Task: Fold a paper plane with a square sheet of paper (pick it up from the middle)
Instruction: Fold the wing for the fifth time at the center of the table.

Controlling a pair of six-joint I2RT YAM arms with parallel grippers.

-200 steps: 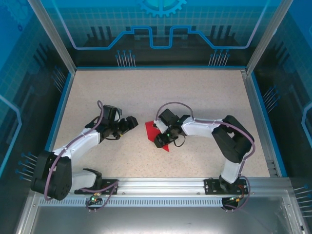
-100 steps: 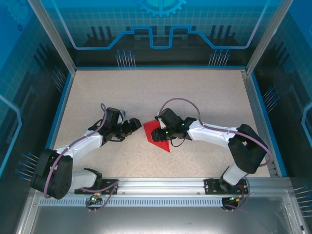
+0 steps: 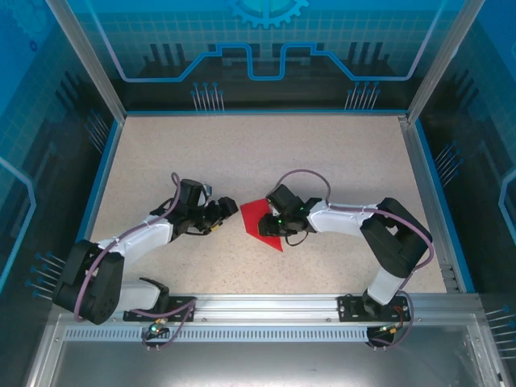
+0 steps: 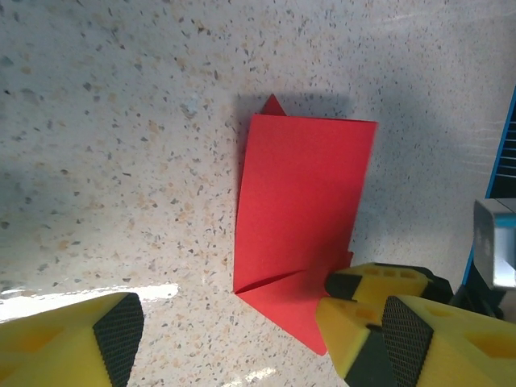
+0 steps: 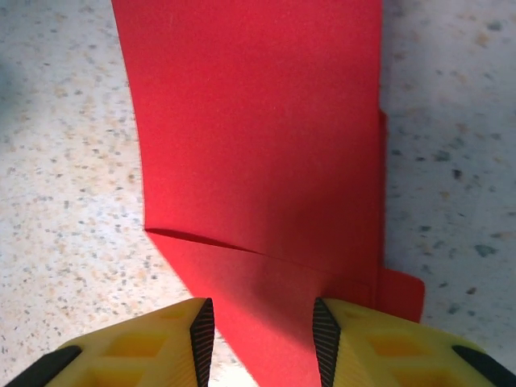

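looking down from the top, the square sheet of paper (image 3: 260,219) lies flat in the middle of the table (image 3: 242,153), a bit below the centre of the frame. it is not a plain flat square. it has folds in it: in the left wrist view it is a long shape with one slanted crease near the bottom of the frame and a tiny red tip poking out at the top. i think the first folds are done, but it is no paper plane yet. the thin pointed nose and the wings are left to make.

the left gripper (image 3: 229,211) sits just left of the paper with its jaws wide apart and nothing in them. the right gripper (image 5: 258,326) is about half open. its yellow fingers (image 5: 379,347) rest on the low end of the paper, one on each side, and i see no pinch.

the table is pale and speckled, with a blue edge. a silver rail (image 3: 266,310) runs along the bottom of the frame. blue walls (image 3: 266,48) with glowing line drawings stand all round.
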